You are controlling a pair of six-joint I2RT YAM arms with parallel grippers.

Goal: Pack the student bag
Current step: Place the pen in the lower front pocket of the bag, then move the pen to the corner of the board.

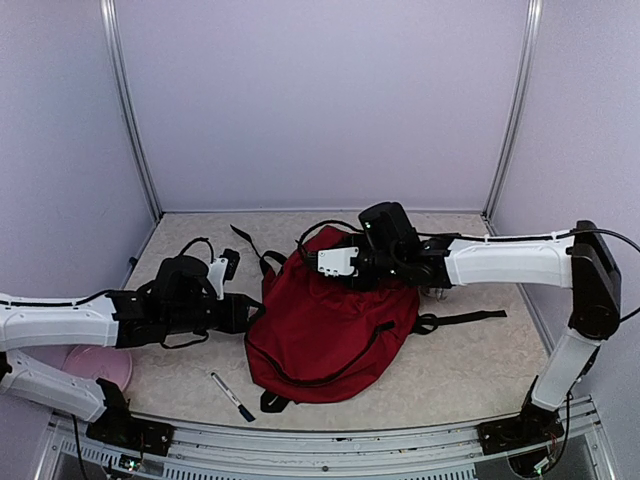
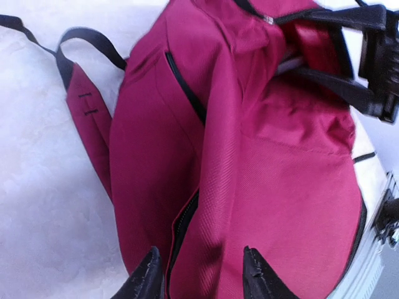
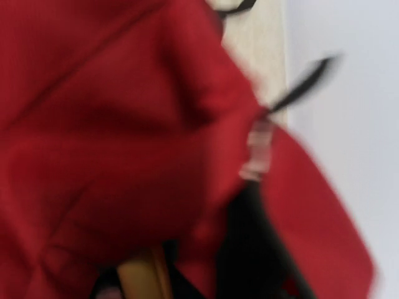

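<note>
Left fingers [image 2: 148, 277]: two dark tips at the bottom of the left wrist view. They are spread apart astride a raised fold of the student bag [image 1: 330, 330], beside a black zip [image 2: 182, 232] that looks parted. Whether they press the cloth I cannot tell.
Student bag: it lies flat in the middle of the worktop [image 1: 470, 370], between the two arms, with its straps trailing off to the far side and the right.
Right fingers [image 1: 337, 262]: at the bag's far top edge. Their own view is a blur of red cloth, but they are part open.
Pen [image 1: 232, 396]: on the worktop near the bag's near left corner, not touching it.
Pink item [image 1: 100, 365]: partly hidden by the left arm [image 1: 60, 325]; I cannot identify it.
Done: the bag seems to be open; its contents are hidden.
Left: probably the pen still has to go in, and then the bag has to be zipped shut.
</note>
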